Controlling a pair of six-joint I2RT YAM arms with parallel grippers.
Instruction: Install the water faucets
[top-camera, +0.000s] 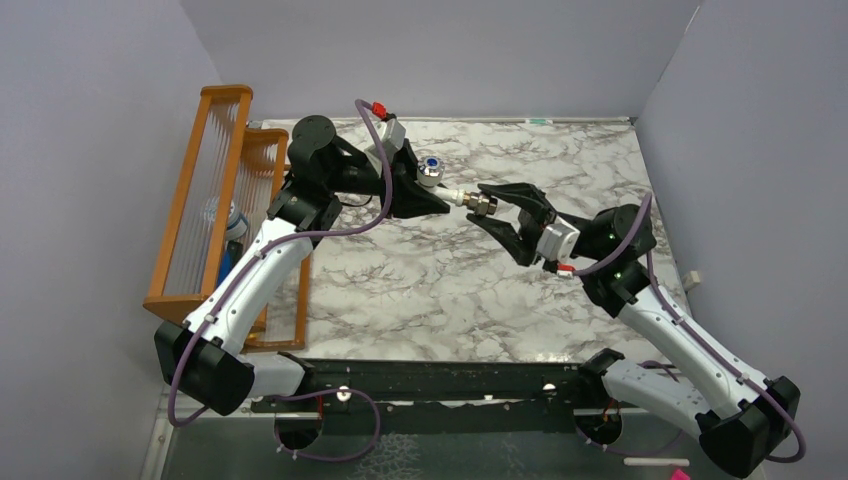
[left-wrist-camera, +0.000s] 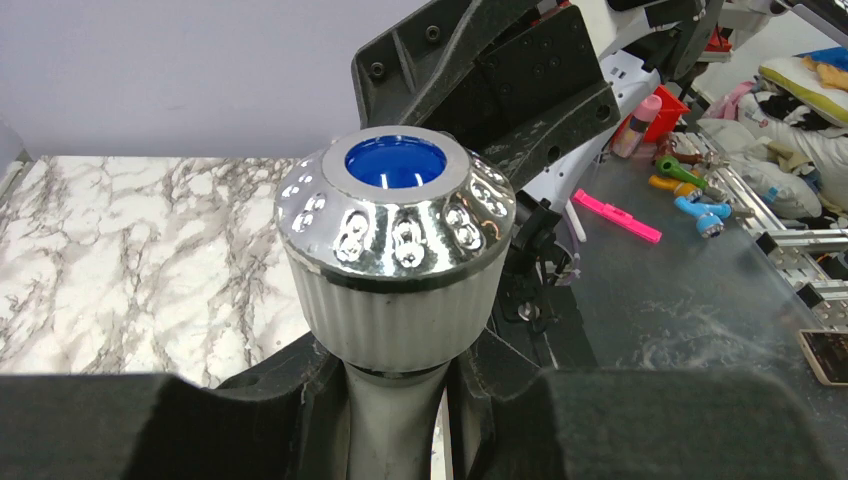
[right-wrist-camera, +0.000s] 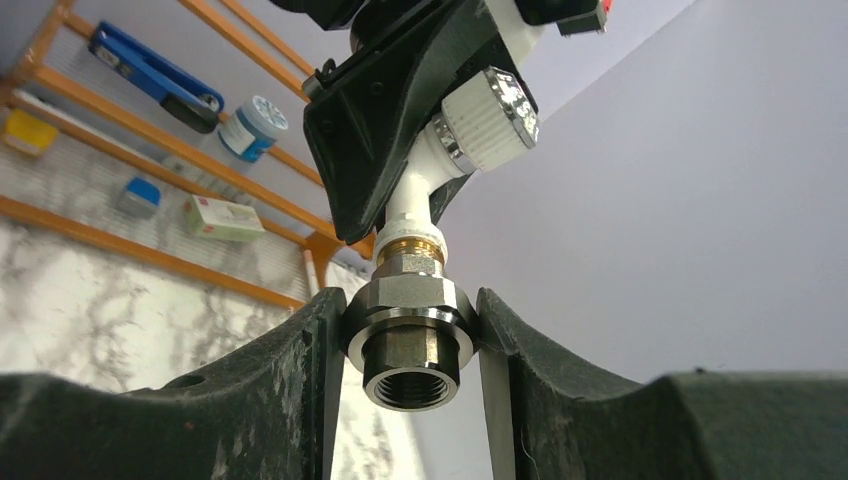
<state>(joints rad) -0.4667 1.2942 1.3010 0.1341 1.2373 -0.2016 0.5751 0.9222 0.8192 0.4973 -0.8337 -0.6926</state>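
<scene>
Both arms stretch over the far middle of the table (top-camera: 400, 290), claws tip to tip. The left claw (top-camera: 438, 198) is clenched on the white tap (left-wrist-camera: 395, 260), held in the air. The right claw (top-camera: 486, 208) grasps the metal fitting (right-wrist-camera: 410, 335) on the tap's threaded end. The wooden rack (top-camera: 226, 93) at the left holds a jar (right-wrist-camera: 252, 127), a blue tool (right-wrist-camera: 150, 72) and small boxes.

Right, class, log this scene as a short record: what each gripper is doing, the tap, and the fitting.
Left gripper: shut on tap, clear of table
Tap: white, silvery knob, blue centre
Right gripper: shut on fitting
Fitting: metal, at tap's threaded end, bore open
Rack: orange, at table's left side
</scene>
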